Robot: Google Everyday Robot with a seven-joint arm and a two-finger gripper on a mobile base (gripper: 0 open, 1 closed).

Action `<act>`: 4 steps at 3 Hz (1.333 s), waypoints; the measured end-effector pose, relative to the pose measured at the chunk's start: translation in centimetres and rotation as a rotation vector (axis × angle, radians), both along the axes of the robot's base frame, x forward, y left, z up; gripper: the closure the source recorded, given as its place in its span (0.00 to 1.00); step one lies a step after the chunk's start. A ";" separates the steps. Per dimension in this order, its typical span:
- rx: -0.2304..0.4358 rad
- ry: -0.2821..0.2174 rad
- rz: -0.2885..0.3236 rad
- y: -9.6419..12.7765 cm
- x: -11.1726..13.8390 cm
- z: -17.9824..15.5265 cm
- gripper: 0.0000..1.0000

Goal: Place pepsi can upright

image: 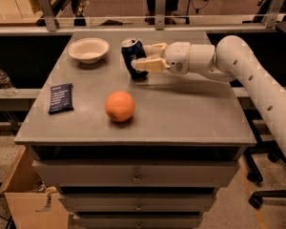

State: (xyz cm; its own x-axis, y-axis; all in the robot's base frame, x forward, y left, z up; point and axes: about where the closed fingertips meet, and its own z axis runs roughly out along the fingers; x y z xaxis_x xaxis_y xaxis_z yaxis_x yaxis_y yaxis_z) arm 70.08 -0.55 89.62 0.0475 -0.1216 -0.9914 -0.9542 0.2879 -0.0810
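The pepsi can (132,56) is dark blue with a silver top. It is nearly upright at the back middle of the grey table (190,113), leaning slightly, with its base at the table surface. My gripper (143,57) reaches in from the right. Its cream fingers (150,65) open around the can's right side, one behind and one in front. The white arm (248,70) stretches back to the right edge of the view.
A white bowl (88,49) sits at the back left. An orange (119,106) lies in front of the can, toward the table's middle. A dark snack packet (61,98) lies at the left edge. Drawers are below the tabletop, and a cardboard box (24,199) stands on the floor at the lower left.
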 end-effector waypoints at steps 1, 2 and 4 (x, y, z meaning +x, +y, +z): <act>0.000 0.001 0.006 0.4 -0.1 0.0 0.00; -0.003 0.009 0.022 0.3 -0.3 0.1 0.00; -0.028 0.042 0.021 -2.9 -1.5 1.0 0.00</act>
